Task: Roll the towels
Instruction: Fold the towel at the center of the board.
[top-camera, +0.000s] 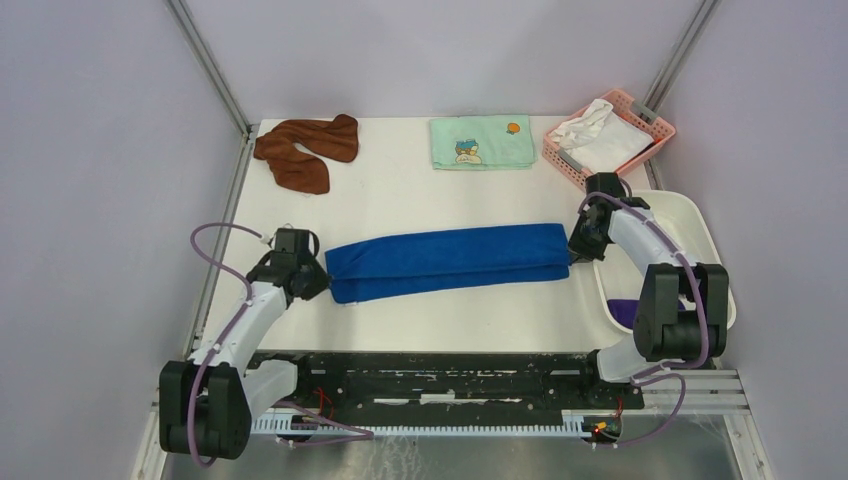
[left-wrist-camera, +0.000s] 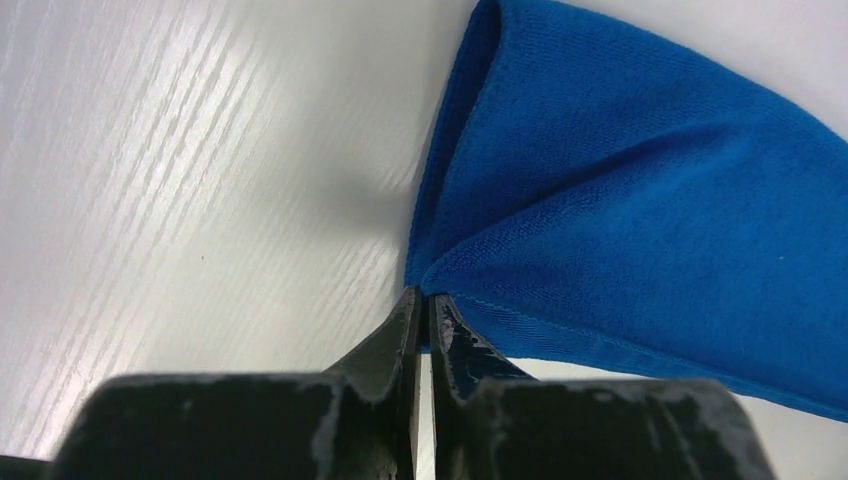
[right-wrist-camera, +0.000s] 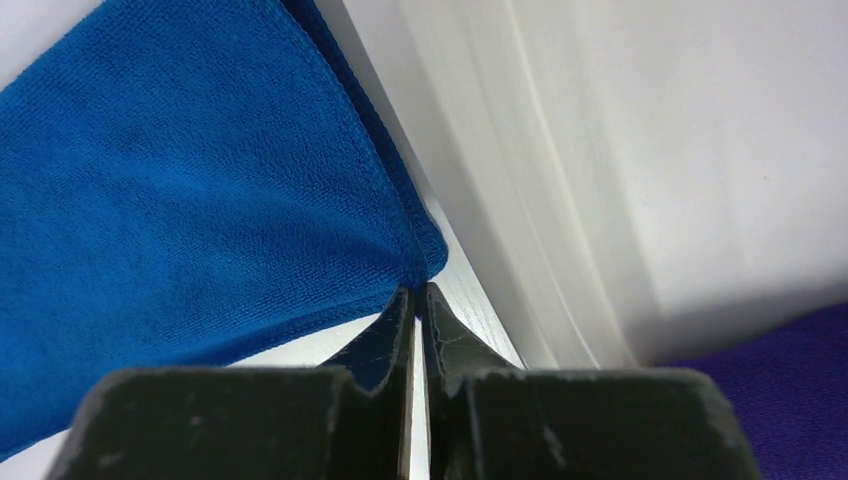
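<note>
The royal blue towel (top-camera: 447, 260) lies folded into a long band across the middle of the table. My left gripper (top-camera: 322, 279) is shut on its left corner; in the left wrist view the gripper (left-wrist-camera: 427, 300) pinches the blue towel (left-wrist-camera: 640, 210). My right gripper (top-camera: 574, 250) is shut on its right corner, and the right wrist view shows the gripper (right-wrist-camera: 415, 293) pinching the towel (right-wrist-camera: 190, 200). The rust-brown towel (top-camera: 305, 149) lies crumpled at the back left. The dark purple towel (top-camera: 628, 311) sits in the white tub (top-camera: 690, 228); it also shows in the right wrist view (right-wrist-camera: 770, 400).
A pale green cartoon-print towel (top-camera: 482, 142) lies flat at the back centre. A pink basket (top-camera: 650, 118) with a white cloth (top-camera: 598, 135) stands at the back right. The white tub wall (right-wrist-camera: 560, 180) stands close beside my right gripper.
</note>
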